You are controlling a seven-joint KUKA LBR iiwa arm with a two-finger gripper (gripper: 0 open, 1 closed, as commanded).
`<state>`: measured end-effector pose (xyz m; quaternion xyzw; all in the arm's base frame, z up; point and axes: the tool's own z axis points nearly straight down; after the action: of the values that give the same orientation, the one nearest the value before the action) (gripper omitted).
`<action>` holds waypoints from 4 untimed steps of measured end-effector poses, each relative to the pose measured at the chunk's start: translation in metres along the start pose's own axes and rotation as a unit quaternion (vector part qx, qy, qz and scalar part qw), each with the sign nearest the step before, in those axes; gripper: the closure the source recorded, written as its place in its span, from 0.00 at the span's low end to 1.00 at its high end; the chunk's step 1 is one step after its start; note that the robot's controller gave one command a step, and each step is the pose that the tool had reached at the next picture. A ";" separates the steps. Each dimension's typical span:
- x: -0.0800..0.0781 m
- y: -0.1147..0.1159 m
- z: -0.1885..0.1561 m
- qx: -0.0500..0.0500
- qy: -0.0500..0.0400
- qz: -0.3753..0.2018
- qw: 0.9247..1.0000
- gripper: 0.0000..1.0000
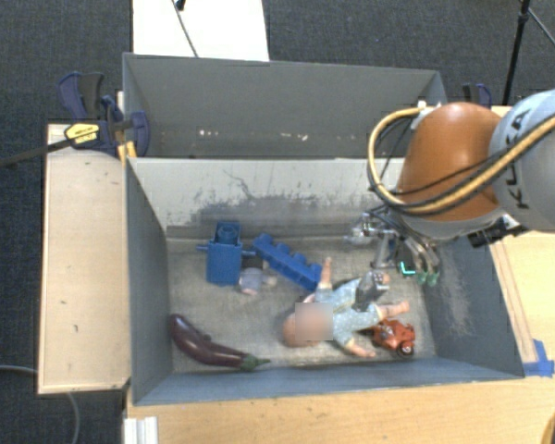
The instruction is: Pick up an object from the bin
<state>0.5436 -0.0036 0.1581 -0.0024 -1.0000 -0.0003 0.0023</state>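
My gripper [402, 278] hangs low over the right part of the bin, open, with nothing between its fingers. Its left finger [377, 285] stands right at the upper side of a baby doll [338, 320] in light blue clothes, which lies on its back along the front of the bin floor. A small red toy car [395, 336] lies by the doll's legs, just below the gripper. A long blue brick [287, 262] lies slanted to the left of the gripper, near the doll's raised arm.
A square blue block [224, 255] stands at mid-left, with a small pale thing [252, 283] beside it. A dark purple toy eggplant [208, 345] lies at the front left. The arm with its orange cover and cables overhangs the bin's right side.
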 end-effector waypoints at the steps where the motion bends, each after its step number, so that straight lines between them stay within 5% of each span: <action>1: -0.002 0.000 -0.004 0.000 -0.004 0.000 1.000 0.00; 2: 0.002 -0.025 0.053 0.000 -0.006 -0.044 0.999 0.00; 3: 0.019 -0.037 0.081 -0.001 -0.006 0.015 1.000 0.00; 4: 0.045 -0.024 0.083 0.001 -0.010 -0.036 0.999 0.00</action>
<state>0.4984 -0.0272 0.0748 0.0333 -0.9994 0.0004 -0.0081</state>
